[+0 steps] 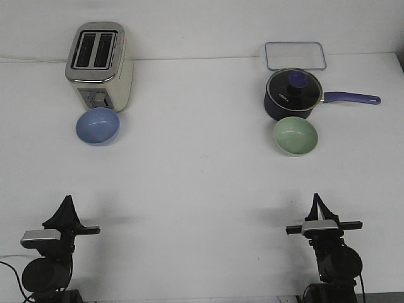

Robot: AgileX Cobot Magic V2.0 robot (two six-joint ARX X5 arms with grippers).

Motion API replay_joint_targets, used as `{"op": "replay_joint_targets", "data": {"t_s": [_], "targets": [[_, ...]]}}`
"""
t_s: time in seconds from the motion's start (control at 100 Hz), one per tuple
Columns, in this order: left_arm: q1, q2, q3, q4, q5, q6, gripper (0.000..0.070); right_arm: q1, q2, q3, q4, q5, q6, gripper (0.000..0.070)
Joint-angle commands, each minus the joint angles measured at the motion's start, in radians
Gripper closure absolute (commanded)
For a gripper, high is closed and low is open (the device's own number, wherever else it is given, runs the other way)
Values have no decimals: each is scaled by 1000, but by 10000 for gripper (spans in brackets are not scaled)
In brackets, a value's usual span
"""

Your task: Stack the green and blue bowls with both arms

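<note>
Nothing is picked up yet: the blue bowl [98, 125] sits by the toaster [100, 65], the green bowl [295, 136] by the saucepan [294, 95], well apart, while the left gripper [66, 204] and right gripper [317, 203] wait near, seemingly closed and empty, each needing to reach forward.

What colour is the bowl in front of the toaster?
Light periwinkle blue bowl, plain, no pattern; the front view shows it best.

1. Light is bright, even and diffuse from above; the white tabletop [202, 183] looks slightly washed out.
2. Shadows are soft and faint, spreading beside each arm at the near edge and under the blue bowl [98, 125] and green bowl [295, 136].
3. The picture is mildly soft and grainy, with weak glare on the saucepan [294, 95] lid.
</note>
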Motion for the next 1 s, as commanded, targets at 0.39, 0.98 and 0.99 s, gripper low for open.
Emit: {"op": "replay_joint_targets", "data": {"t_s": [0.39, 0.98, 0.99], "targets": [[0, -1, -19, 10, 4, 5, 685, -1, 0, 14, 45, -2, 627, 700], [0, -1, -19, 10, 4, 5, 685, -6, 637, 731, -386, 1, 542, 242], [0, -1, -19, 10, 4, 5, 685, -7, 651, 743, -392, 1, 538, 235]]}}
